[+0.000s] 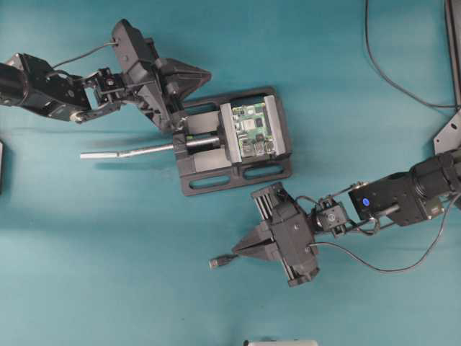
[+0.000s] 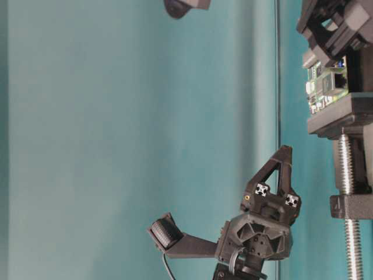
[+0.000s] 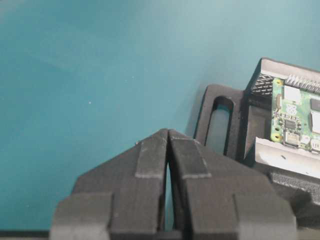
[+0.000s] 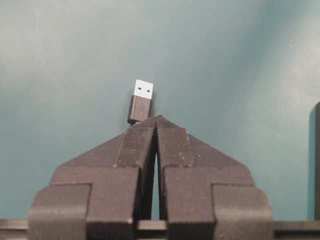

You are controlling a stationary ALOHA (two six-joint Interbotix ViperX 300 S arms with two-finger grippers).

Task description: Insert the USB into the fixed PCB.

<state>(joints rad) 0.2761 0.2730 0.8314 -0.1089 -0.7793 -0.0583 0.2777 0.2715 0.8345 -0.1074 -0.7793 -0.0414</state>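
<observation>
Two hands, both with fingers pressed together and nothing between them. My left hand (image 1: 205,74) sits at about ten o'clock on the teal bench (image 1: 108,252) in the overhead view, its closed tips pointing toward three o'clock and just off the upper left corner of the black vise (image 1: 209,173). From the left wrist camera I see those fingers (image 3: 152,160) meeting at a thin seam, with the vise's slotted foot and the board off at two o'clock.

Fixed PCB (image 1: 252,130): green, clamped in the vise jaws near the middle of the bench, silver ports along its lower edge. The vise's silver screw rod (image 1: 126,152) sticks out toward nine o'clock. In the table-level view the board (image 2: 323,87) stands edge-on above the vise body.

My right hand (image 1: 238,249) is at about five o'clock from the vise, tips aimed toward nine o'clock. The USB (image 1: 220,262) lies flat on the bench just beyond those tips, apart from the vise and well short of the board. From the right wrist camera the plug (image 4: 141,101) sits right at twelve o'clock off my closed fingers (image 4: 137,145), silvery tip pointing away; I can't tell whether the fingertips touch its dark body.

A thin black cable (image 1: 392,79) loops across the bench at one o'clock.
</observation>
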